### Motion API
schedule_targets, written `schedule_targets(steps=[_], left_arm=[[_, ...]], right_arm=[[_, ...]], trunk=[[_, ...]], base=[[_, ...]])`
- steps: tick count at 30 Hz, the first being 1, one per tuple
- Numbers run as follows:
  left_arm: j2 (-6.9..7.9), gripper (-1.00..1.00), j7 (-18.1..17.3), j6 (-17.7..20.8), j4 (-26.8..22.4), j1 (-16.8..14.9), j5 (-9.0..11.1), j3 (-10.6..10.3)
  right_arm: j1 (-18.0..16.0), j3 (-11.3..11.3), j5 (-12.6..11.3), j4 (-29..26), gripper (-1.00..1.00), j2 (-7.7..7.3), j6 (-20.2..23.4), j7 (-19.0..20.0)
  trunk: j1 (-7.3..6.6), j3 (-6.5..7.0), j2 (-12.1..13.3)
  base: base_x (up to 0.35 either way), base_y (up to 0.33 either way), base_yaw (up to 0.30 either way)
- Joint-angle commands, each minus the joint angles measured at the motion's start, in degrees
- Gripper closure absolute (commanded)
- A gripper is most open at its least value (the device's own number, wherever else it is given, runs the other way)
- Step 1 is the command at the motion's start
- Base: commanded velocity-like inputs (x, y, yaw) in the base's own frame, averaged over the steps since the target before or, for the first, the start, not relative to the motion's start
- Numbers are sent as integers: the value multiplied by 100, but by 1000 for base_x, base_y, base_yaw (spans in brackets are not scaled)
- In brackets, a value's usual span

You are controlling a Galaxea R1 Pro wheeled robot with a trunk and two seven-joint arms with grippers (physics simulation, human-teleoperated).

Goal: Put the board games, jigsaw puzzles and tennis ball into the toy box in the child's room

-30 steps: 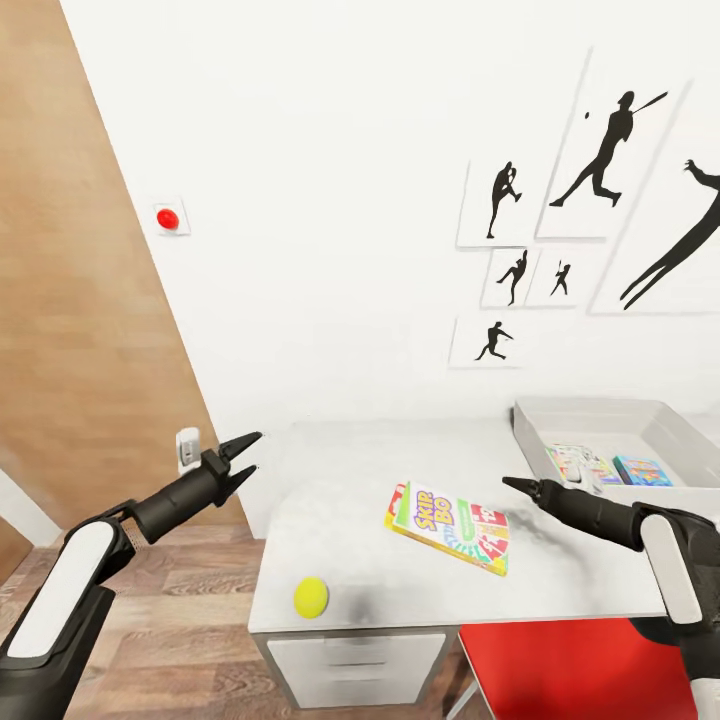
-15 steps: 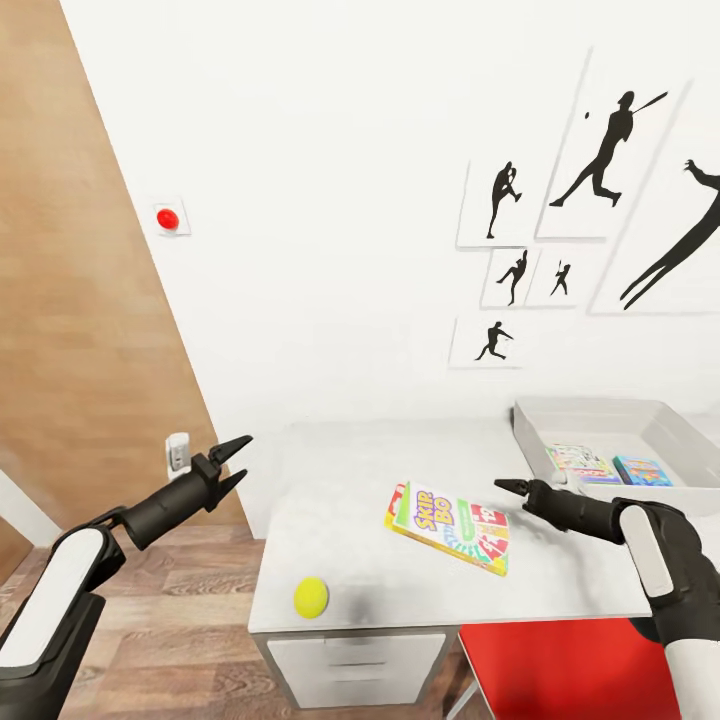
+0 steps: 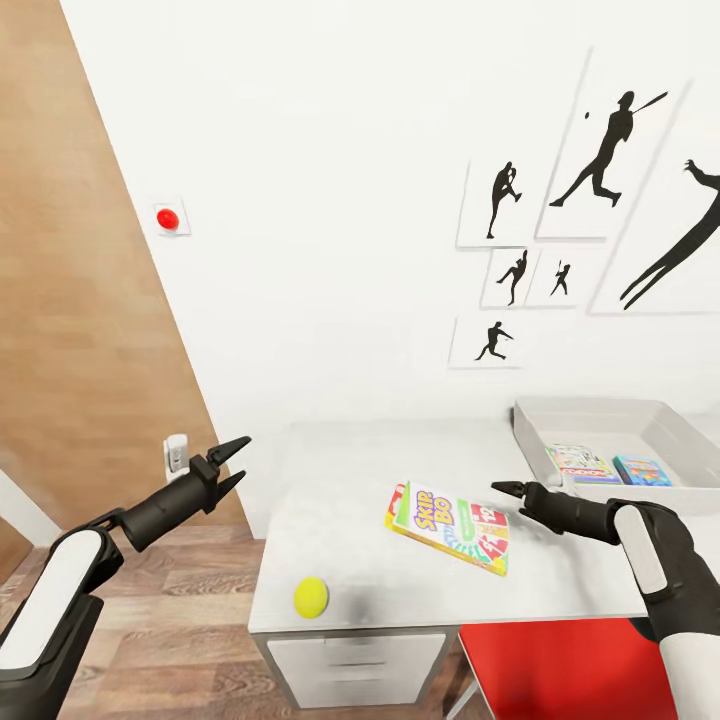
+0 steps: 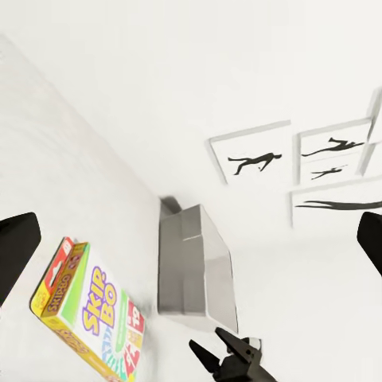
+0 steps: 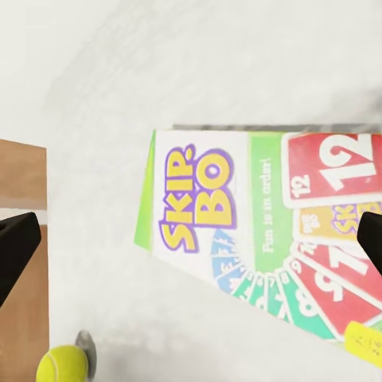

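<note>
With jaws apart, the right gripper hangs above the Skip-Bo box, which it must next descend onto and clamp for the toy box; the left gripper idles, parted.

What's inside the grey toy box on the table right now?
The toy box holds two flat printed boxes, a green-edged one and a smaller blue one. Its near wall hides their front edges and anything lying beneath.

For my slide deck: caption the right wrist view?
Open right hand above the Skip-Bo board game, tennis ball nearby on the table.
</note>
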Motion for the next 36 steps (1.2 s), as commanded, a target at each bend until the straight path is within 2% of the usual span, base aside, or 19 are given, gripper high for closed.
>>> schedule_targets(steps=[1, 17, 36], left_arm=[[0, -100, 20, 29, -1, 1, 33, 10], [8, -100, 8, 39, -3, 21, 33, 140], [18, -100, 10, 35, -3, 23, 27, 157]], right_arm=[[-9, -13, 53, 12, -100, 2, 23, 59], [-28, -41, 42, 222, -100, -34, 23, 57], [-35, -61, 13, 204, -100, -70, 23, 57]], trunk=[[3, -12, -12], [3, -12, -12], [3, -12, -12]], base=[[0, 0, 0], [40, 86, -14], [17, 35, -137]])
